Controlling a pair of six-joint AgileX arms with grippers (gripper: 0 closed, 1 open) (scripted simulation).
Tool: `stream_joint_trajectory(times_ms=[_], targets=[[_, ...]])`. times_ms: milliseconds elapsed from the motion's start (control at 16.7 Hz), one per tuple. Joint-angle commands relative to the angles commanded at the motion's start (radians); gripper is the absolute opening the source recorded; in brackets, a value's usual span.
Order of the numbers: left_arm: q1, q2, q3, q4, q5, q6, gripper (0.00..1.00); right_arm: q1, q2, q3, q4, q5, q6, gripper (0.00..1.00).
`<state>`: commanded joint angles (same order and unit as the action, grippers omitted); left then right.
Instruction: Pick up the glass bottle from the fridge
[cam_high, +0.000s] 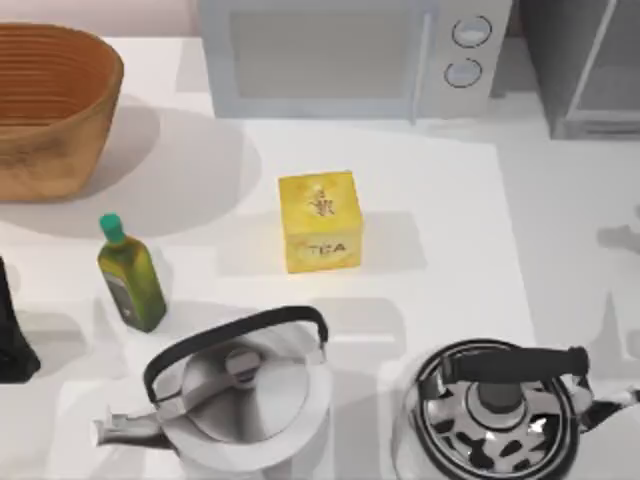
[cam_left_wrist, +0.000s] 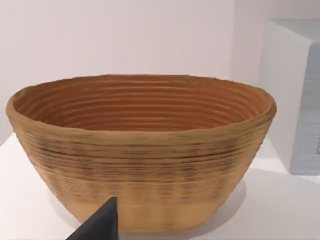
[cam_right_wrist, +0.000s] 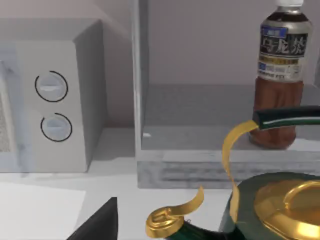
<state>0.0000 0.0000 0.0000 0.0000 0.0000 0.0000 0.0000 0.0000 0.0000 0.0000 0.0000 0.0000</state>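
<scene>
So the glass bottle is standing upright on the fridge shelf in the right wrist view, reddish-brown with a dark label, untouched. The fridge sits at about 1 o'clock on the counter, just beside the microwave. A green-and-gold kettle is in front of the bottle there. A dark tip of the right arm's fingers pokes in; can't tell if they're apart or together. Same deal with the left arm's fingers, parked near the basket at 10 o'clock.
</scene>
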Motion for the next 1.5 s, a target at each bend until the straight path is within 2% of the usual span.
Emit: stream_joint_trajectory(times_ms=[240,420,660,1140,1500], targets=[[0.0,0.0,0.0,0.0,0.0,0.0,1.0,-0.012,0.031,0.005,0.031,-0.012,0.0,1.0],[0.0,0.0,0.0,0.0,0.0,0.0,1.0,-0.058,0.155,0.024,0.158,-0.056,-0.001,1.0],[0.0,0.0,0.0,0.0,0.0,0.0,1.0,-0.153,0.467,0.059,0.453,-0.145,-0.001,1.0],[0.0,0.0,0.0,0.0,0.0,0.0,1.0,-0.374,1.269,0.112,1.117,-0.358,0.011,1.0],[0.0,0.0,0.0,0.0,0.0,0.0,1.0,-0.498,1.679,0.158,1.5,-0.479,0.017,1.0]])
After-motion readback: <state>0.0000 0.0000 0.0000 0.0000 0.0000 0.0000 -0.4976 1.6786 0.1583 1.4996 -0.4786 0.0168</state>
